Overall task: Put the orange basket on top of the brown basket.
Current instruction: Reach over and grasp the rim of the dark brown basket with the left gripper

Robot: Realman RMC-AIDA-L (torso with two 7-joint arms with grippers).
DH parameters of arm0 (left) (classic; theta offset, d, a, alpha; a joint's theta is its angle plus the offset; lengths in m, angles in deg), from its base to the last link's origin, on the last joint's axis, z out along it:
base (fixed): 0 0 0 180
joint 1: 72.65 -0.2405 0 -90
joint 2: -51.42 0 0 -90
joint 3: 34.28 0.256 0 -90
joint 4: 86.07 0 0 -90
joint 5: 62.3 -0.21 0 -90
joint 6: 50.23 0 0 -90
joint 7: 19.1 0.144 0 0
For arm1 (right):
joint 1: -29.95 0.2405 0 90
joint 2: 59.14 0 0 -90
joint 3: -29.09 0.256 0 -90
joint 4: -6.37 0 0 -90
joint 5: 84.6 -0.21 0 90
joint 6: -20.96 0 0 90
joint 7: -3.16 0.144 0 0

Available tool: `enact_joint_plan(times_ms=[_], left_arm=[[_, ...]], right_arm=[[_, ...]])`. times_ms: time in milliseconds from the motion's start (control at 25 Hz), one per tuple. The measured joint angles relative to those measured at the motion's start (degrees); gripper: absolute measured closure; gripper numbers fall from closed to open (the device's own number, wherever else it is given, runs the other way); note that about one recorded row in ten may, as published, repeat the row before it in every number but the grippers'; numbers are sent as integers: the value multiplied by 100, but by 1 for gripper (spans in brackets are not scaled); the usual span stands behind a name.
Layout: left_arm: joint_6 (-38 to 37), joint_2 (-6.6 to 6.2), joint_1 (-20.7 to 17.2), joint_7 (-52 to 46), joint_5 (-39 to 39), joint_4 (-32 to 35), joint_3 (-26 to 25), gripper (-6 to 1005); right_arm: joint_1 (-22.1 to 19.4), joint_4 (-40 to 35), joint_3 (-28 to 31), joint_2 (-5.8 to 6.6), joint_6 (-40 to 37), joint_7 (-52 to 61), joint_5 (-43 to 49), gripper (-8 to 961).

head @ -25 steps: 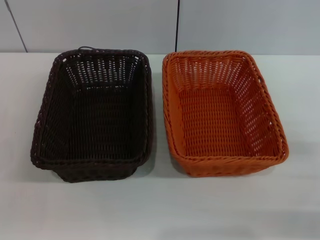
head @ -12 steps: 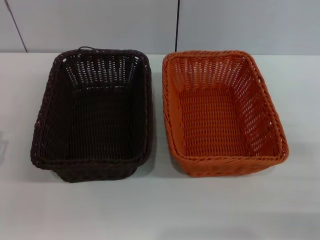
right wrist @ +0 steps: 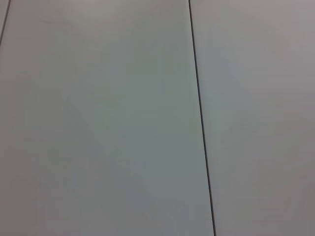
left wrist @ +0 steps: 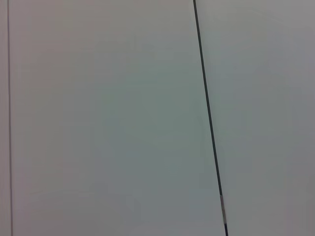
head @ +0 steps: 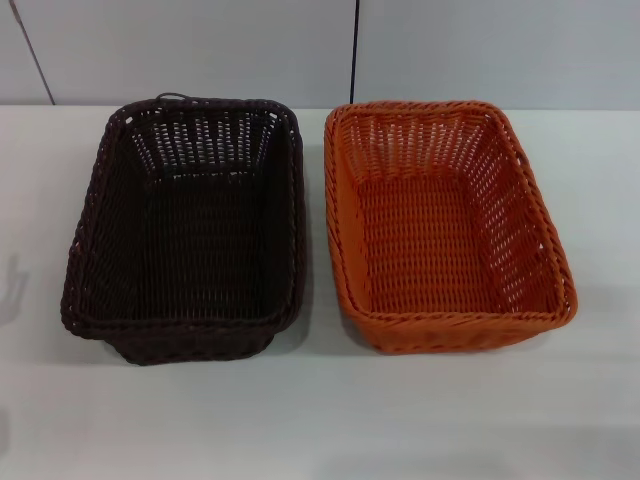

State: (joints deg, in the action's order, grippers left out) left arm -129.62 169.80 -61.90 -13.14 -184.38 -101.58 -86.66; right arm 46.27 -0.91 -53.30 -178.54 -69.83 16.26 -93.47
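Observation:
The orange basket (head: 440, 225) sits upright and empty on the white table, on the right in the head view. The brown basket (head: 185, 230) sits upright and empty beside it on the left, with a narrow gap between their rims. Neither gripper shows in any view. Both wrist views show only pale wall panels with a dark seam.
The white table (head: 320, 420) has bare surface in front of the baskets and at both sides. A pale panelled wall (head: 200, 50) with a dark vertical seam stands behind the table. A faint shadow (head: 12, 285) lies on the table at the far left edge.
The baskets have not moved. A faint shadow at the table's far left edge has grown and shifted.

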Motion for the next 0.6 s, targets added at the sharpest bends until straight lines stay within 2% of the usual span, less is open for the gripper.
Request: enact_joint_plan(times_ms=[280,320,400,440,480,520,560,600], left_arm=[[24,0,-42,-34,30,-12,-9,166],[44,-32,-102,-29,-6,-185,45,166],[285,-190,-240,2,-112,-678,108,167],[285,-190,-240,2,-112,-678,108,167],[588,-364,-354,9,-204,-1102,110,168],[588,-364,-354,9,-204,-1102,110,168],[1082,-682,-532,7,-331,-1765,69,169],[1082,-682,-532,7,-331,-1765,69,169]], right_arm=[[29,0,9,13,2,0,0,172],[35,0,9,14,2,0,-2,172],[51,-2,11,14,2,0,-15,173],[56,-19,9,15,2,0,-16,174],[61,-36,6,15,0,0,-17,174],[62,-55,2,15,-1,0,-16,175],[58,-89,2,15,-3,0,-14,175],[58,-89,2,15,-3,0,-14,176]])
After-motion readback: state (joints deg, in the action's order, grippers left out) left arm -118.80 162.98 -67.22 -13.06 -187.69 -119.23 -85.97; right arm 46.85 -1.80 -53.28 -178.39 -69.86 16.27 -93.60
